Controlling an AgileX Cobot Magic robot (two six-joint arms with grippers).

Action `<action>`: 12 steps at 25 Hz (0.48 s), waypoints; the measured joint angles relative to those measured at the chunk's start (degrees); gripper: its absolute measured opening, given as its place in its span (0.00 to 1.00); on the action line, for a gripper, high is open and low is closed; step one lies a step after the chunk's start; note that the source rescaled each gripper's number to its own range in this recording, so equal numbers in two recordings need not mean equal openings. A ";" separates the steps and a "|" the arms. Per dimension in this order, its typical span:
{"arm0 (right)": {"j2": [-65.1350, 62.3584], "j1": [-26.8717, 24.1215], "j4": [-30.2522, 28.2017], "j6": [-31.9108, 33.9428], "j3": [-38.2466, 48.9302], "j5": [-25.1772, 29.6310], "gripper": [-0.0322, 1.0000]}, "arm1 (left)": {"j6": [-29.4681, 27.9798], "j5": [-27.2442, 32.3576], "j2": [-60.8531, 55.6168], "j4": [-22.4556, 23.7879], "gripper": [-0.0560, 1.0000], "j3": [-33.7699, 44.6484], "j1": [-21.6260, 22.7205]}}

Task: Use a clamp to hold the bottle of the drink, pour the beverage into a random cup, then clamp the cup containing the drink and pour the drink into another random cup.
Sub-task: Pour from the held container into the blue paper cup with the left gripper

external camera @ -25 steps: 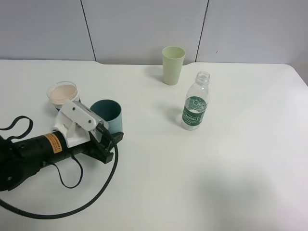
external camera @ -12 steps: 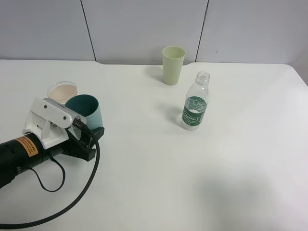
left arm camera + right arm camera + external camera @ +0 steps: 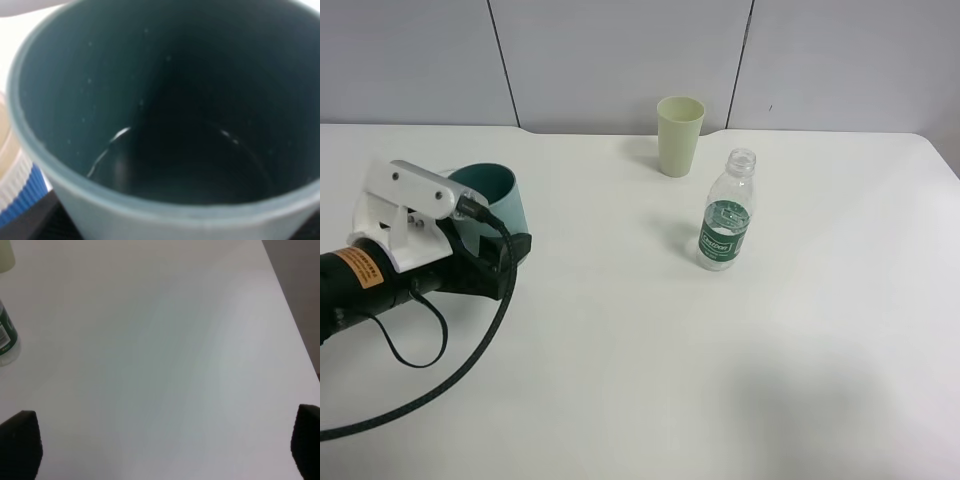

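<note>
My left gripper point(image 3: 506, 246) is shut on the teal tumbler point(image 3: 495, 198) and holds it raised at the left of the table. In the left wrist view the tumbler's dark green inside point(image 3: 170, 125) fills the frame, with a little clear beverage point(image 3: 150, 175) glinting at its bottom. The blue-banded cup point(image 3: 12, 202) shows just beside the tumbler's rim; in the exterior high view it is hidden behind my left arm. The bottle point(image 3: 726, 213) stands upright right of centre, uncapped, and shows again as the bottle point(image 3: 6, 335). My right gripper point(image 3: 164, 445) is open over bare table.
A pale yellow-green cup point(image 3: 680, 135) stands at the back, behind the bottle. A black cable point(image 3: 450, 380) from the left arm loops over the table's front left. The table's right edge point(image 3: 292, 325) runs close to my right gripper.
My left gripper has carried the teal tumbler up and to the left, so it now covers the blue-banded cup in the exterior high view. The bottle and the pale cup have not moved.
</note>
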 joint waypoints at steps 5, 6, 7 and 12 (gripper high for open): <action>0.00 0.00 0.00 0.00 0.00 0.00 1.00 | 0.18 10.74 -4.84 -0.31 0.06 -5.75 0.00; 0.00 0.00 0.00 0.00 0.00 0.00 1.00 | 0.18 12.65 -5.40 -0.87 0.06 -7.04 0.00; 0.00 0.00 0.00 0.00 0.00 0.00 1.00 | 0.18 14.28 -6.04 -1.35 0.06 -8.19 0.00; 0.00 0.00 0.00 0.00 0.00 0.00 1.00 | 2.11 20.35 -8.59 -2.85 0.06 -13.49 0.00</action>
